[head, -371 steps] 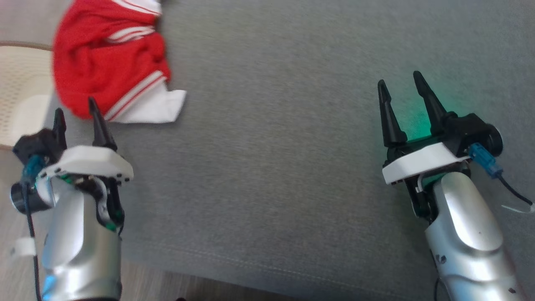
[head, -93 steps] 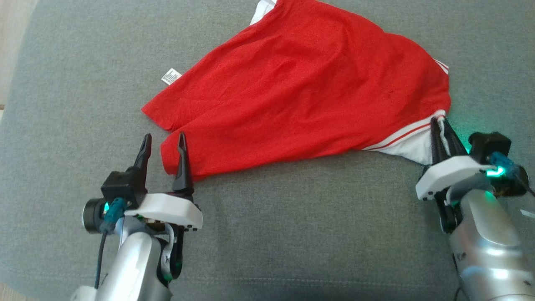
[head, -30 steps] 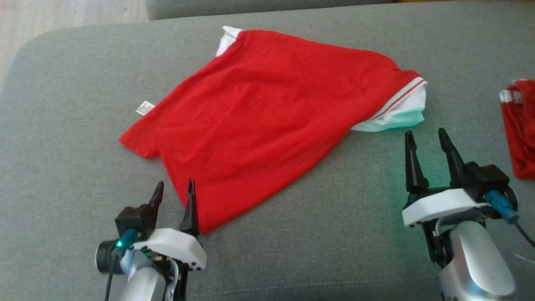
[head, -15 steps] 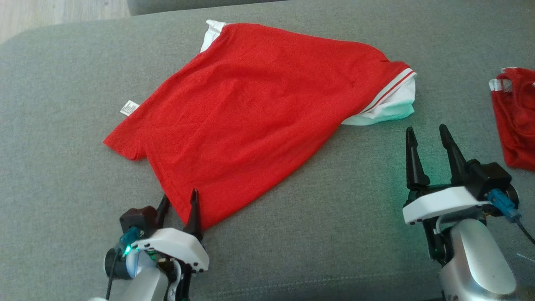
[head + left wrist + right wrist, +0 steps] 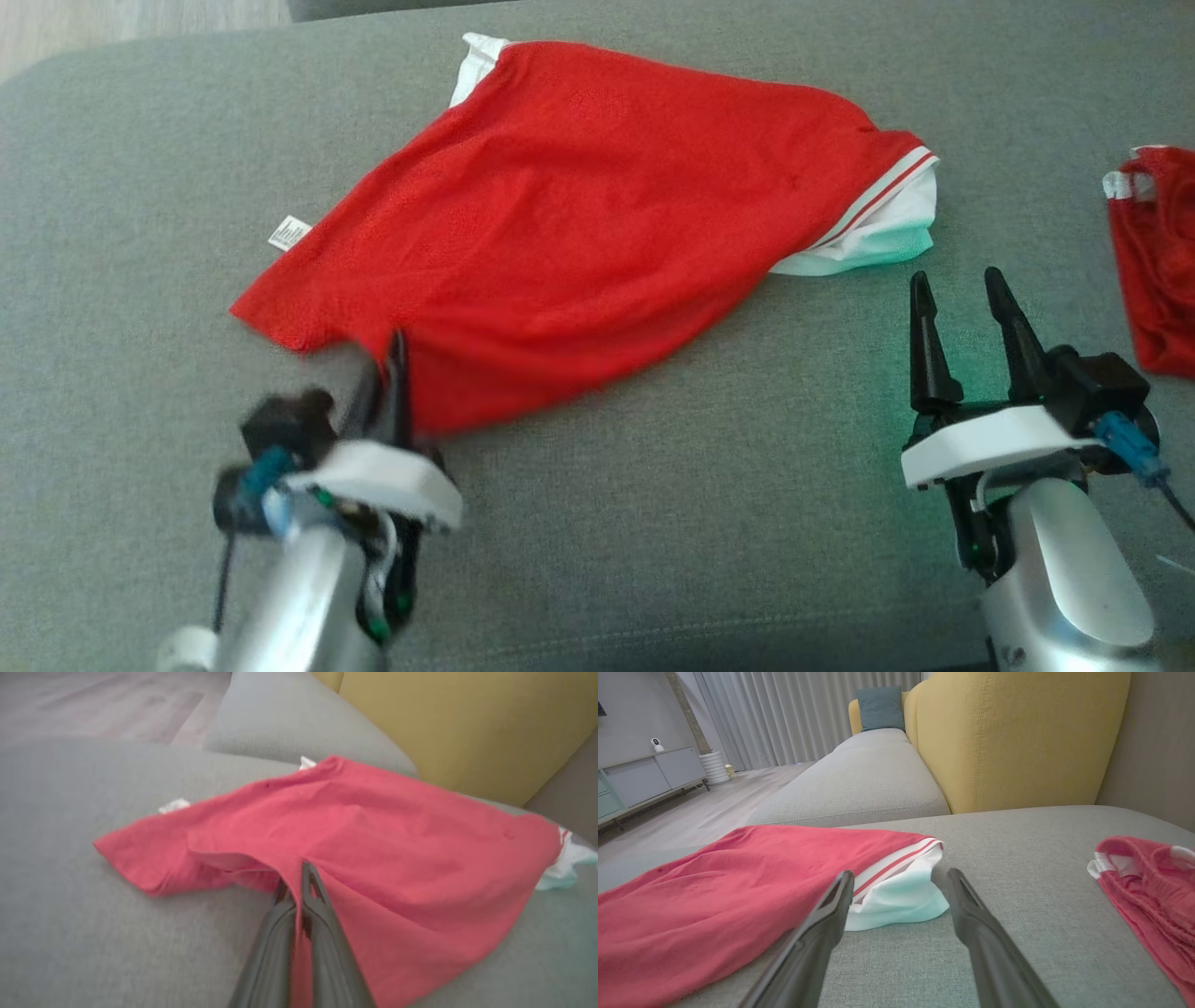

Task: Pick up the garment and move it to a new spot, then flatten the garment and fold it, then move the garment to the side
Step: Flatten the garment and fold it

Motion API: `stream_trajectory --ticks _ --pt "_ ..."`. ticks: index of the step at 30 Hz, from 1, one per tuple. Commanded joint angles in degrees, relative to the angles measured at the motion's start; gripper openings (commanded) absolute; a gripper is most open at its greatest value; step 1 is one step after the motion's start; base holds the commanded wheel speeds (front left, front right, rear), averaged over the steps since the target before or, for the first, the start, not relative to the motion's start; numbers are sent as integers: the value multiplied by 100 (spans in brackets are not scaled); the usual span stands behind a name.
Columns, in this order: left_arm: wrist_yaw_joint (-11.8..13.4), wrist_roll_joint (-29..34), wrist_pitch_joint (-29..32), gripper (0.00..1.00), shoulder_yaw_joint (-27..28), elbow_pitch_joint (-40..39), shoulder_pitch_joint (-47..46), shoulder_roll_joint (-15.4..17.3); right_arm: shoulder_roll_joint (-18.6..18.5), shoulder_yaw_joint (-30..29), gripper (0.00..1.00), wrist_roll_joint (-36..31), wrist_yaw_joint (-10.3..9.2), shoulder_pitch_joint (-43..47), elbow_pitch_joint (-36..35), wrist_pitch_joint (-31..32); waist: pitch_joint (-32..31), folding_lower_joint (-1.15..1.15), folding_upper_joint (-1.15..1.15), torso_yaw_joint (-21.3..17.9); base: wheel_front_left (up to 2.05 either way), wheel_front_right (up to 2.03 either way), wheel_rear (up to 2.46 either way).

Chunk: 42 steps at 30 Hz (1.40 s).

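The garment [image 5: 607,205] sprawls across the sofa cushion [image 5: 653,523], near hem pinched in the closed left claw [image 5: 385,364]; the right claw [image 5: 957,280] gapes beside its white sleeve [image 5: 878,245]. A low pull toward the near-left corner should flatten it.

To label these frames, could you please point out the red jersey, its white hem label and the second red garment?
red jersey [image 5: 607,205]: head view, middle of its red body.
white hem label [image 5: 290,232]: head view, centre of the label.
second red garment [image 5: 1158,280]: head view, red cloth near the right edge.
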Motion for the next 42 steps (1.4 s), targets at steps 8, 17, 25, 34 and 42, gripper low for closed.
stream_trajectory --ticks 8,17,25,34,42 --pt "-300 883 -33 0 819 -151 -1394 426 1 290 100 172 0 -369 -269 -36 264 0 0 -118 0 0 0" --pt "-550 986 -33 0 1171 1045 -2522 858 2 489 100 383 0 -570 -459 -36 615 0 0 -370 0 0 0" --pt "-550 1076 -33 40 1259 1629 -3026 912 2 546 100 460 0 -650 -561 -36 789 0 0 -493 0 0 0" --pt "-232 1159 -33 100 1588 851 -2380 518 2 490 100 497 0 -546 -495 -36 580 0 0 -419 0 0 0" --pt "-157 1264 -33 100 1477 -66 -1120 115 2 397 100 418 0 -256 -282 -36 164 0 0 -177 0 0 0"
